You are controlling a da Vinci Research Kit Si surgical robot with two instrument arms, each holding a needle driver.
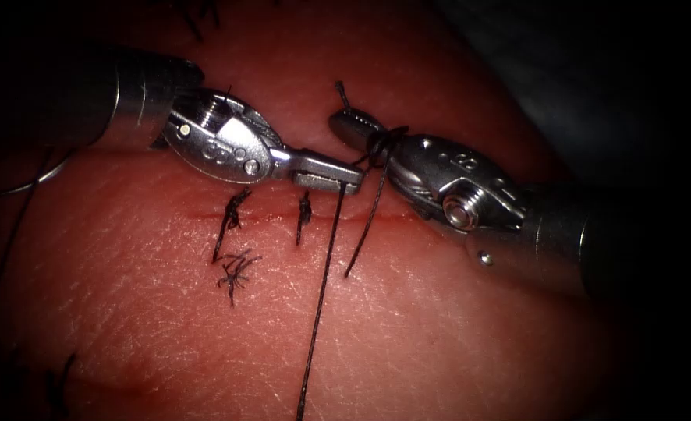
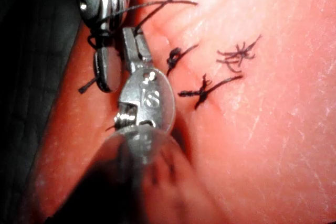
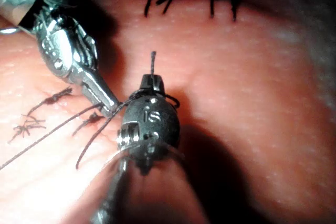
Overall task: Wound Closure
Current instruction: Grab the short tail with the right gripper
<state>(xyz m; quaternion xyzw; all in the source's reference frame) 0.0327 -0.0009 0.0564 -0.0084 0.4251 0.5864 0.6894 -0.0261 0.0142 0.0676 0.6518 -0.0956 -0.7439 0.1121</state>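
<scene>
1. Endoscope view: the left pincer [image 1: 338, 178] is closed on the thread [image 1: 320, 296], which drops from its tip toward the near edge, crossing the cut [image 1: 275, 219].
2. The right pincer [image 1: 353, 125] is closed too, gripping a short end of thread that sticks out beyond its tip on the far side; loops of thread [image 1: 383, 144] are wound round its jaws, and a loose tail [image 1: 365, 230] hangs from them across the cut.
3. Both tips sit close together just beyond the cut, right of two finished stitches [image 1: 232, 214]. A frayed cut end [image 1: 236, 269] lies on the tissue [image 1: 439, 335] nearby.
4. I cannot make out the needle.
5. Judging by the wound loops, a knot is being formed; doing it well calls for even, opposite tension along the cut, keeping the loops from snagging the jaws, and not lifting the tissue.
</scene>
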